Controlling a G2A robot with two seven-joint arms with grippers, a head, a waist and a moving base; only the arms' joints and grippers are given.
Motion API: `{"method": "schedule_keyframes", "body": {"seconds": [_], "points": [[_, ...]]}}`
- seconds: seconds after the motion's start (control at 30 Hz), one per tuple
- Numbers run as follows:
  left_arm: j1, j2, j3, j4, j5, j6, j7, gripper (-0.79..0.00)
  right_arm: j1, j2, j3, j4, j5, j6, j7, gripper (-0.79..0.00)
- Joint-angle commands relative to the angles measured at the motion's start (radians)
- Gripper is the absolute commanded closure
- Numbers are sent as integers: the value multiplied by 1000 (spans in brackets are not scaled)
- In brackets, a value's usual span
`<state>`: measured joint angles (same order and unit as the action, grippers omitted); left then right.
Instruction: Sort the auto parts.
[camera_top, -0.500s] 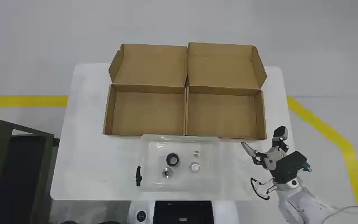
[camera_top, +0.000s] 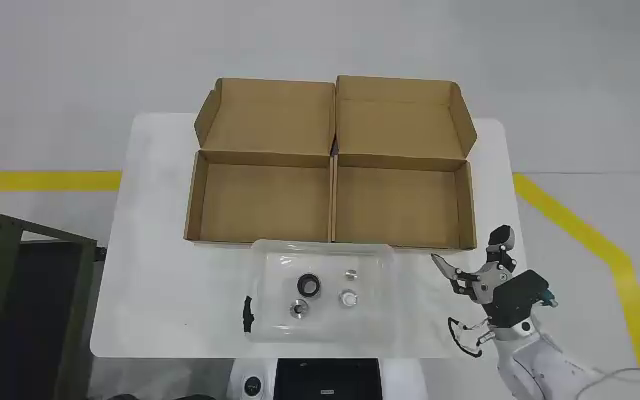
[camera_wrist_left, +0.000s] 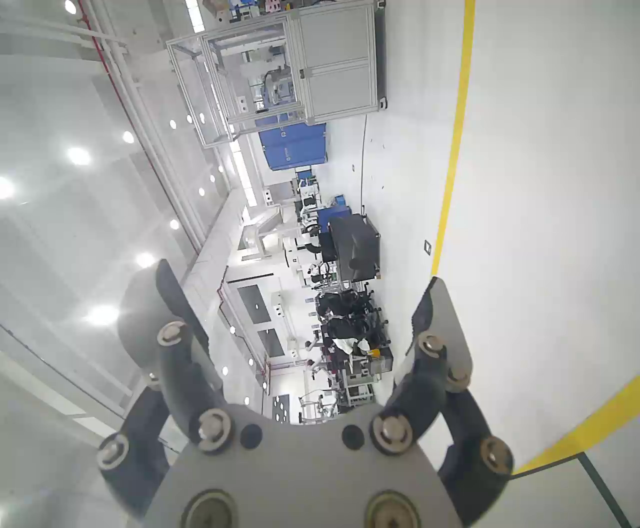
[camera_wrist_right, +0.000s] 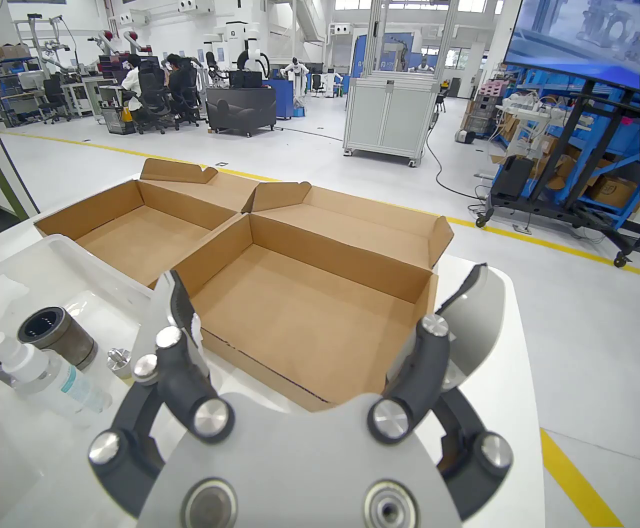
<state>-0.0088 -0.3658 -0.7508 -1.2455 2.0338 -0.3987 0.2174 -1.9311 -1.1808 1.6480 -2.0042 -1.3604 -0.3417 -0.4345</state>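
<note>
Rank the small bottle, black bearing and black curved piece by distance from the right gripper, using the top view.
1. Small bottle, in the tray, nearest the right gripper.
2. Black bearing, farther along the tray.
3. Black curved piece, at the tray's far edge.

Two boxes (camera_top: 262, 203), one tray (camera_top: 380, 312), five parts (camera_top: 310, 287)

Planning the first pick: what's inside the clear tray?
A dark cylindrical sleeve, a small bottle, a metal knob and another metal part. Anything beneath them is hidden.
</note>
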Motion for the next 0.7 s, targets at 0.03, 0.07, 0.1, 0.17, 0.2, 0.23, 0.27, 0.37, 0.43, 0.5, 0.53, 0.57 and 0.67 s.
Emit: {"method": "schedule_keyframes", "body": {"seconds": [0.03, 0.07, 0.1, 0.17, 0.2, 0.23, 0.27, 0.37, 0.43, 0.5, 0.53, 0.57, 0.67], "points": [[0, 0, 0, 0, 0, 0, 0, -785, 0, 0, 0, 0, 0, 0, 0, -784], [0, 0, 0, 0, 0, 0, 0, -784, 0, 0, 0, 0, 0, 0, 0, -785], [0, 0, 0, 0, 0, 0, 0, -784, 0, 0, 0, 0, 0, 0, 0, -785], [0, 0, 0, 0, 0, 0, 0, -785, 2, 0, 0, -2, -2, 1, 5, -785], [0, 0, 0, 0, 0, 0, 0, -785, 10, 0, -5, -10, -8, 1, 26, -785], [0, 0, 0, 0, 0, 0, 0, -785, 19, 1, -11, -21, -16, -6, 49, -785], [0, 0, 0, 0, 0, 0, 0, -785, 27, 1, -17, -28, -18, -14, 68, -785], [0, 0, 0, 0, 0, 0, 0, -785, 56, 4, -33, -52, -42, -52, 132, -785], [0, 0, 0, 0, 0, 0, 0, -785, 76, 6, -45, -69, -57, -81, 176, -785], [0, 0, 0, 0, 0, 0, 0, -785, 94, 9, -59, -85, -65, -113, 216, -785], [0, 0, 0, 0, 0, 0, 0, -785, 103, 10, -66, -92, -68, -129, 236, -785], [0, 0, 0, 0, 0, 0, 0, -785, 112, 10, -74, -98, -70, -144, 256, -785], [0, 0, 0, 0, 0, 0, 0, -785, 141, 14, -105, -116, -71, -204, 312, -785]]}}
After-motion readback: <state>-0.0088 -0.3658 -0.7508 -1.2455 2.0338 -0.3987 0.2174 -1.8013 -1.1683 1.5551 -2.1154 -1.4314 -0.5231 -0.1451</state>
